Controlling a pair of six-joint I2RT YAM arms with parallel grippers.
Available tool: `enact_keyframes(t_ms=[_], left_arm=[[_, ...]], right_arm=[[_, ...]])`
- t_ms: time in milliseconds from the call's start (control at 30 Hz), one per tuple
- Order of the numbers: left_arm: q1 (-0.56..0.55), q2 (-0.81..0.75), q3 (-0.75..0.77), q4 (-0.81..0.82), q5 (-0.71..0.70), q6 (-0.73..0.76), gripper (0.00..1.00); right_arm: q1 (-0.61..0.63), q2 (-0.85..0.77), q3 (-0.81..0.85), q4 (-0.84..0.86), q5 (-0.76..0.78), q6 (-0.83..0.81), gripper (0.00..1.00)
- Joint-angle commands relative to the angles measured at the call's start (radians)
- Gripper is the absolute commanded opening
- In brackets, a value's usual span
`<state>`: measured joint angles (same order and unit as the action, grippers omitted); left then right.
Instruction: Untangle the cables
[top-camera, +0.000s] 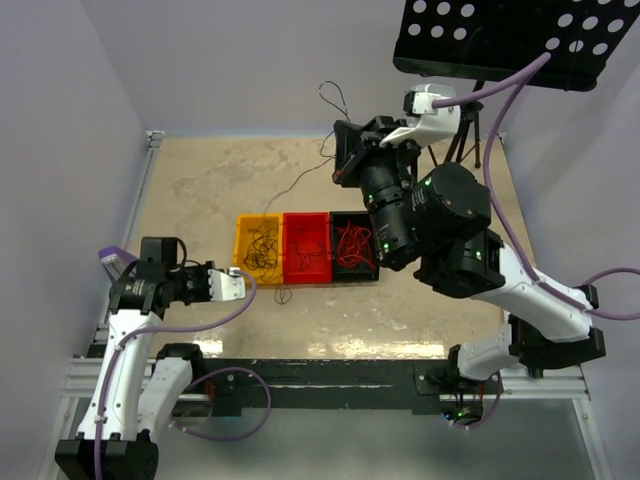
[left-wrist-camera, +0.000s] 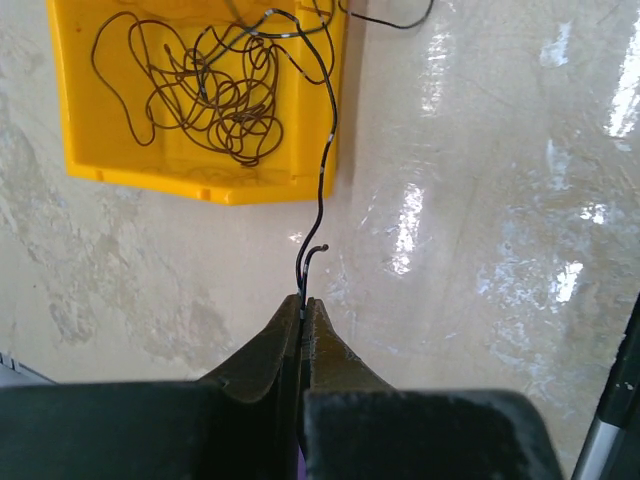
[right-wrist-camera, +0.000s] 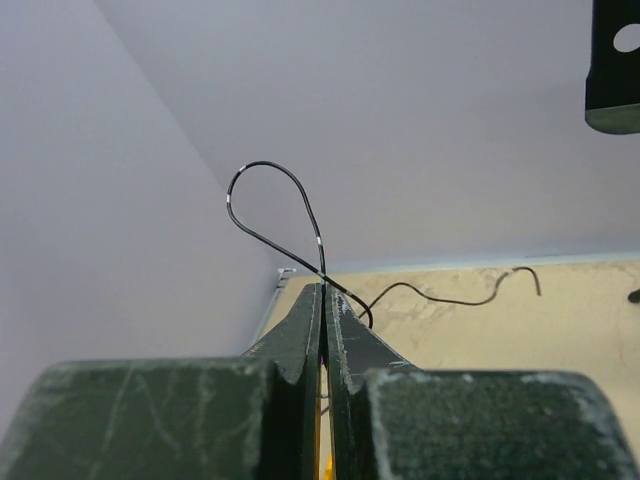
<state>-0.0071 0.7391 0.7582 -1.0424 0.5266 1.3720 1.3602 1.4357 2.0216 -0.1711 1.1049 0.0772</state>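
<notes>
A tangle of thin black cables (left-wrist-camera: 215, 95) lies in the yellow bin (left-wrist-camera: 90, 150). One black cable (left-wrist-camera: 324, 170) runs from that bin over its near wall to my left gripper (left-wrist-camera: 303, 300), which is shut on it low over the table (top-camera: 240, 280). Red cables (top-camera: 352, 245) fill the black bin (top-camera: 368, 279). My right gripper (right-wrist-camera: 324, 287) is raised at the back of the table (top-camera: 340, 162) and shut on another black cable (right-wrist-camera: 262, 190). That cable loops above the jaws, and it runs on down to the yellow bin.
A red bin (top-camera: 307, 272) holding a few dark wires stands between the yellow bin (top-camera: 243, 230) and the black one. A black perforated stand (top-camera: 510, 40) hangs over the back right. A small loose wire loop (top-camera: 283, 296) lies in front of the bins. Walls close in left and behind.
</notes>
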Motion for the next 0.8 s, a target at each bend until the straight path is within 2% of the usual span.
enact_keyframes(t_ms=[0,200,400,633,767], left_arm=[[0.002,-0.033,0.023,-0.105,0.059,0.041,0.00],[0.001,-0.060,0.006,-0.189,0.030,0.122,0.00],[0.001,-0.076,-0.056,-0.177,-0.036,0.144,0.00],[0.002,-0.119,-0.105,-0.200,-0.077,0.255,0.00],[0.001,-0.127,-0.115,-0.173,-0.089,0.237,0.00]], right_arm=[[-0.013,0.049,0.034,0.081,-0.039,-0.051,0.00],[-0.065,0.083,0.051,0.088,-0.091,-0.040,0.00],[-0.104,0.104,0.088,0.084,-0.120,-0.043,0.00],[-0.125,0.126,0.123,0.114,-0.102,-0.119,0.00],[-0.145,0.141,0.138,0.122,-0.103,-0.139,0.00]])
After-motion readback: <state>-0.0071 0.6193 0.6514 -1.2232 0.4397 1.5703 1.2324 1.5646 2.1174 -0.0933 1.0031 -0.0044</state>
